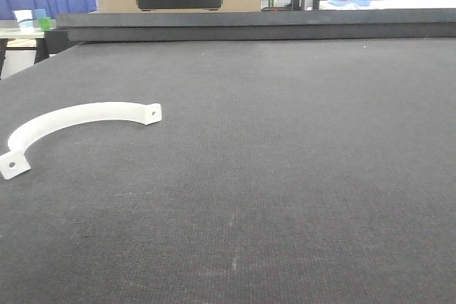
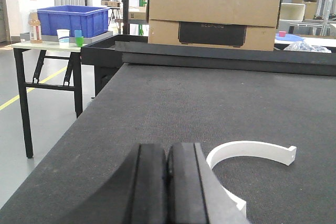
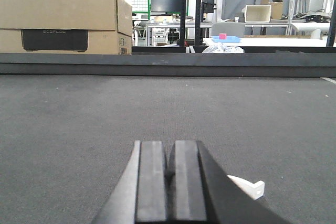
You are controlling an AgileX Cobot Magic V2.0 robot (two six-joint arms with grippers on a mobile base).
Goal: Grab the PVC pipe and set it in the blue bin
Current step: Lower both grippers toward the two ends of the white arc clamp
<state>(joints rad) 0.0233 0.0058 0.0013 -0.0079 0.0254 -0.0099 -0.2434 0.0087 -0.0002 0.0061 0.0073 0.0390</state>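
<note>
Two grippers sit low at the bottom edge of their wrist views, each with its black jaws pressed together and nothing between them: the left gripper (image 2: 168, 157) and the right gripper (image 3: 169, 157). In the front view the pipe (image 1: 78, 113) lies flat on the dark table (image 1: 299, 176) at the left of the frame, its arc bulging toward the upper left, with one holed tab toward the frame's middle and the other at the left edge. In the left wrist view the pipe (image 2: 252, 148) lies just right of the shut jaws, apart from them. The blue bin (image 2: 73, 19) stands behind a separate small table in the upper left, well apart from the pipe; a box (image 2: 210, 14) sits beyond the table's far edge.
</note>
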